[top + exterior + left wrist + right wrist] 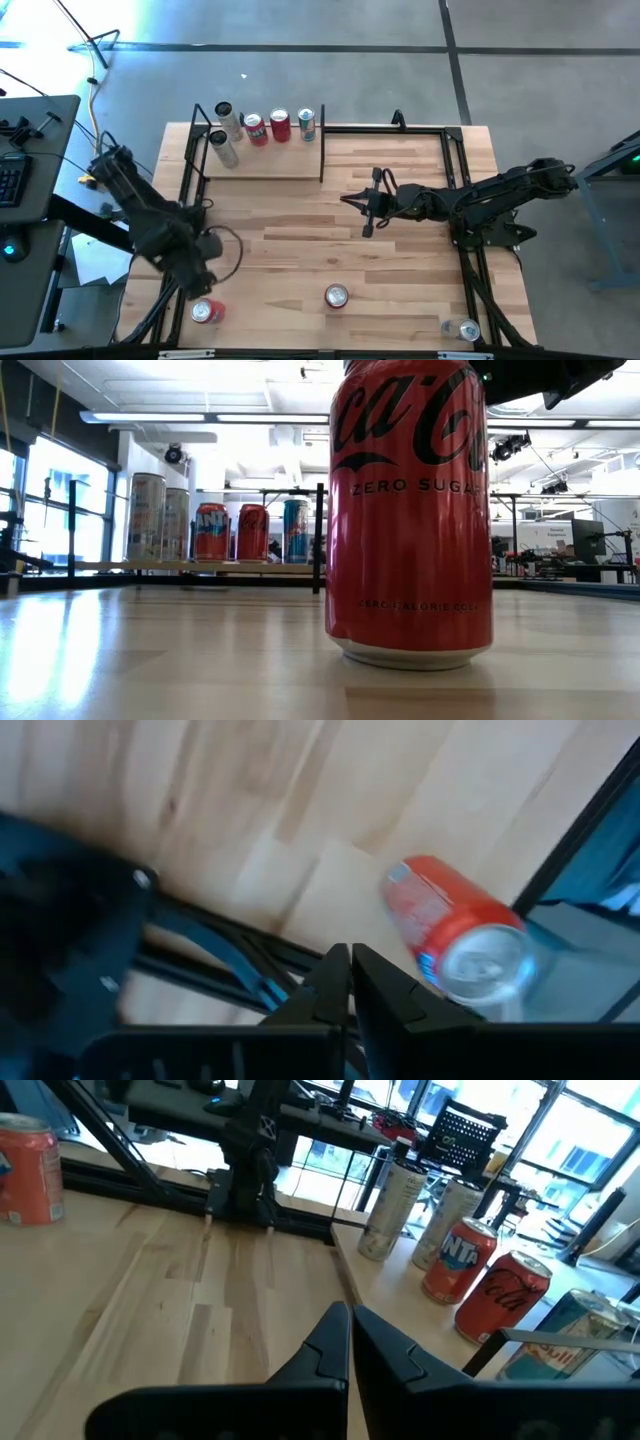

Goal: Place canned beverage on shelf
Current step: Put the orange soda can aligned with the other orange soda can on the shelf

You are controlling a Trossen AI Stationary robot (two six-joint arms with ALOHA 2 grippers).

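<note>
The shelf (270,160) is a pale board with black rod ends at the table's far left, and several cans (268,127) stand upright along its far edge. A red can (207,311) stands at the near left corner of the table. My left gripper (203,268) points down, shut and holding nothing, a little to the far side of this can (455,930) and above it. Another red can (336,296) stands near the front edge, and it (410,510) fills the low view. My right gripper (368,205) hovers shut over the table's middle.
A silver can (462,329) stands at the near right corner. Black frame rods (460,170) run along the table's left and right sides. Bare tabletop (300,240) lies between the shelf and the front cans.
</note>
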